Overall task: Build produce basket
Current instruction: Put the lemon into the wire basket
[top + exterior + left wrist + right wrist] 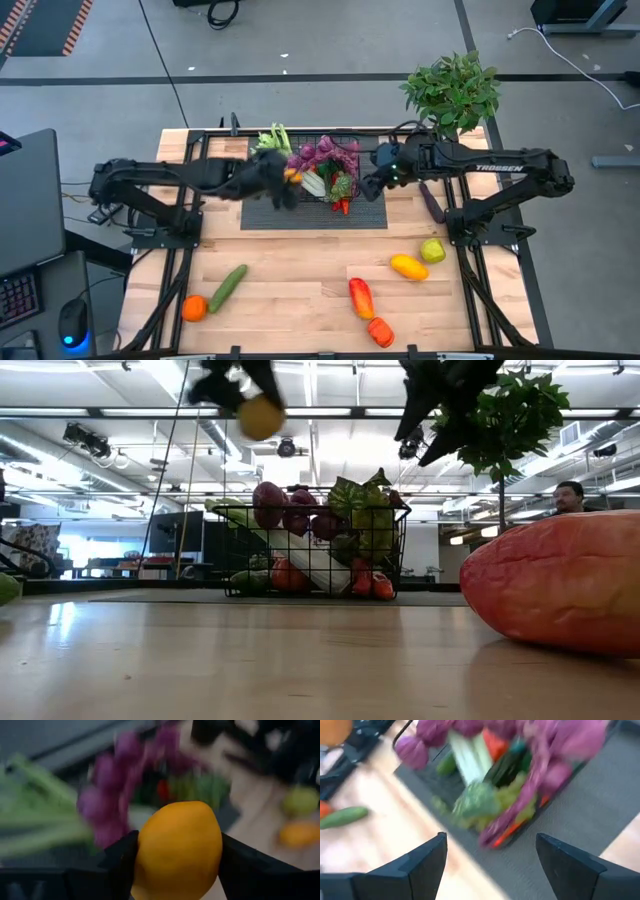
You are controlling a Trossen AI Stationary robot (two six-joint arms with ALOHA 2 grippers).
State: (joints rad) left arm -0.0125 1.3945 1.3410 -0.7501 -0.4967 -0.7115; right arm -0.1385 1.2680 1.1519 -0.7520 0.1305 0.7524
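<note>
The black wire basket (322,172) stands on a dark mat, heaped with purple grapes (322,153), leek, green grapes and peppers; it also shows in the low view as the basket (318,555). My left gripper (283,181) hovers at the basket's left end, shut on a yellow-orange lemon-like fruit (177,850). In the low view the fruit (260,417) hangs high above the basket. My right gripper (369,186) is open above the basket's right end, and its wrist view shows the gripper (490,847) empty over the produce. My left gripper pinches the yellow-orange fruit across its two sides (142,852), one finger (120,857) on each flank. The fingers come from above and from the table's left. The fruit is lifted clear and sits below the fingers (235,385), well above the basket rim.
Loose on the wooden table: a cucumber (228,287), an orange (194,308), a red-orange mango-like fruit, an orange-red pepper (380,331), a yellow fruit (408,266), a green fruit (432,250), an eggplant (432,202). A potted plant (452,90) stands at the far right corner.
</note>
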